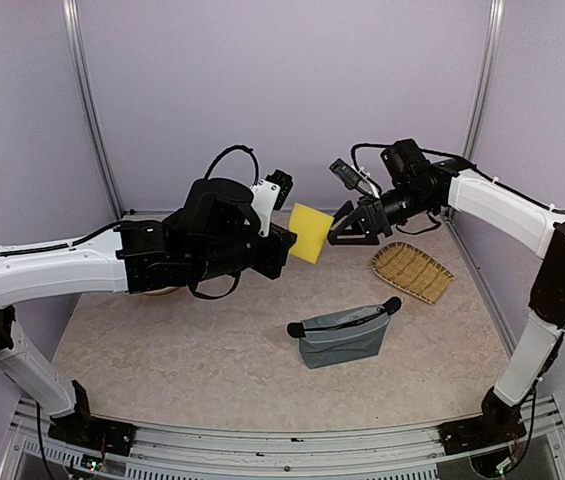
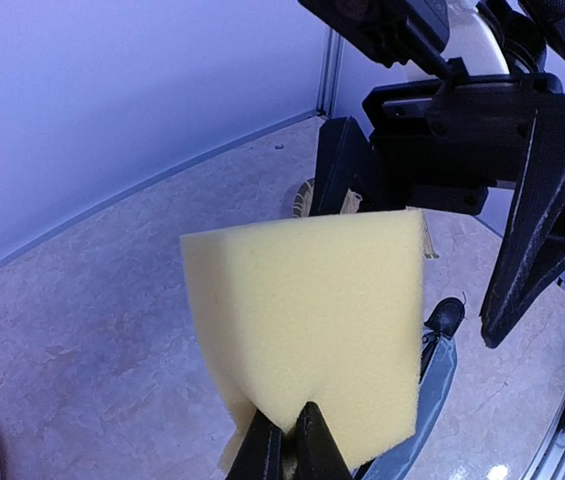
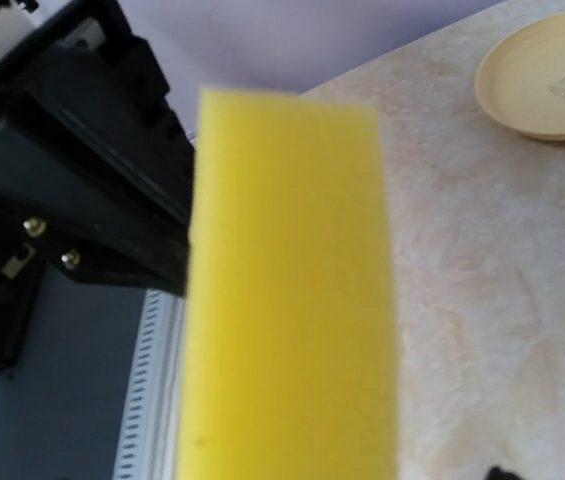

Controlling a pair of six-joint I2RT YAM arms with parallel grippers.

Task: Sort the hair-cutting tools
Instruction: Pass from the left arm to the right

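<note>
My left gripper (image 1: pixel 290 248) is shut on one edge of a yellow sponge (image 1: pixel 310 232) and holds it up in the air above the table; the pinch shows in the left wrist view (image 2: pixel 287 432). My right gripper (image 1: pixel 348 227) is open, level with the sponge and just to its right, and its black fingers (image 2: pixel 537 200) spread behind the sponge (image 2: pixel 312 320). The sponge (image 3: pixel 287 300) fills the middle of the right wrist view. A black rounded end (image 1: pixel 392 304) sticks out of the grey zip pouch (image 1: pixel 345 337). I cannot tell which tool it is. No scissors, clipper or comb show in the open.
A wicker tray (image 1: pixel 412 270) lies at the right, behind the pouch. A round beige plate (image 3: pixel 542 85) sits on the table under my left arm. Purple walls with metal posts close in the back and sides.
</note>
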